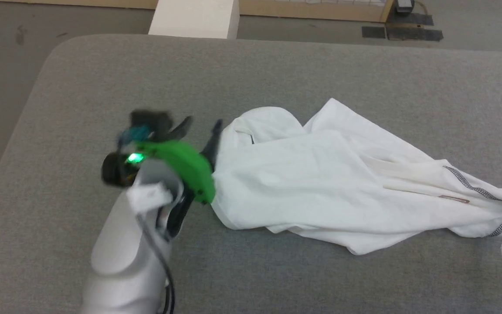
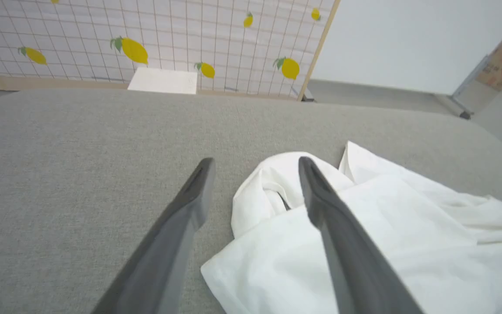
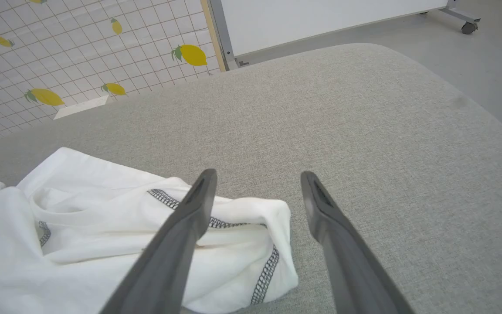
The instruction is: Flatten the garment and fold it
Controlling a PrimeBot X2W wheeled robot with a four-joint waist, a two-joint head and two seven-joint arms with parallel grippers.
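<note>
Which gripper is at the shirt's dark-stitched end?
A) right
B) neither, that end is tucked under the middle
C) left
A: on the garment, the dark zigzag stitching lies beside the open right gripper; the left gripper is at the plain white end.

Rumpled white garment (image 1: 320,183), drawn out sideways across the grey padded surface (image 1: 277,74). Folded loosely over itself, with a hollow rounded pouch at the left end. Dark zigzag stitching along seams at the right end.
</note>
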